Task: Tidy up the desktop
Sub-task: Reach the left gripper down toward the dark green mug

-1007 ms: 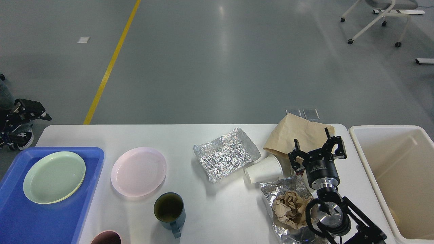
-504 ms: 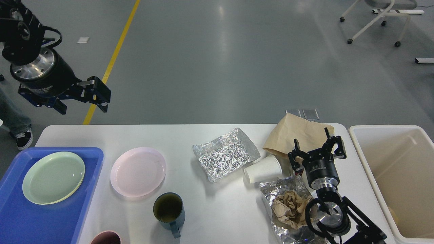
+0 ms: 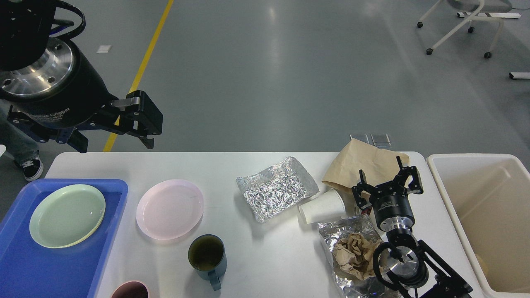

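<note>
The white surface (image 3: pixel 256 265) itself is stiff and heavy and nobody lifts it; what has to be handled is the clutter on it, and most of that looks light. Just beside the right tool (image 3: pixel 389 182), on its left, a white paper cup (image 3: pixel 322 207) lies on its side, thin-walled and easy to crush, so I would pinch it gently across the rim or the body. Under and beyond that tool sits a tan paper bag (image 3: pixel 364 163), limp and best taken at an edge or a fold. Nearer the robot than the tool, a foil sheet (image 3: pixel 343 231) holds a wad of crumpled brown paper (image 3: pixel 352 252); both are soft and would give under the fingers. Further left is a crinkled foil tray (image 3: pixel 276 188), flimsy at the rim. The right tool hangs low over the bag with its two fingers spread and nothing between them. To its right, past the surface's edge, stands the cream bin (image 3: pixel 439 186), close enough for rubbish. The left tool (image 3: pixel 143 118) hovers high beyond the far left of the surface, fingers apart as far as I can judge, empty. Below it and toward the robot lie a pink plate (image 3: pixel 169 209), rigid and smooth, best taken at the rim, a green plate (image 3: pixel 66 215) in the blue tray (image 3: pixel 25 273), and a dark mug (image 3: pixel 207 256) with a handle, probably the heaviest piece here.
</note>
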Controlling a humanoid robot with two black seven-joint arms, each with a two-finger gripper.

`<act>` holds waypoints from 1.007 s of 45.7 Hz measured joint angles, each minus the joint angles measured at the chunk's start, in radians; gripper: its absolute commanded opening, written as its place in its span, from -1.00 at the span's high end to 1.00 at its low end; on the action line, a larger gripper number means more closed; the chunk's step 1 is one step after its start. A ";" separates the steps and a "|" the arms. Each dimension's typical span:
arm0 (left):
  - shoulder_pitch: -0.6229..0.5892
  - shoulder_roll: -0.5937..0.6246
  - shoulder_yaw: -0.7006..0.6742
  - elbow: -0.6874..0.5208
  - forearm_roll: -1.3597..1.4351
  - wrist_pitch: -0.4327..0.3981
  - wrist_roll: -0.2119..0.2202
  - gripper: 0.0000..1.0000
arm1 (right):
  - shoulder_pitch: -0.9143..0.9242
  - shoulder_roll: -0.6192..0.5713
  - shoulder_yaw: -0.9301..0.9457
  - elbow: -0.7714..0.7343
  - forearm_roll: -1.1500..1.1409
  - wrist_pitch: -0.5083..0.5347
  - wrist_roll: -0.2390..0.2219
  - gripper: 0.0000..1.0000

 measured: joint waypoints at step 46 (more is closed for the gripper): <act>0.751 -0.015 -0.235 0.114 0.182 0.349 0.011 -0.88 | 0.000 0.000 0.000 0.001 0.000 0.000 0.000 -1.00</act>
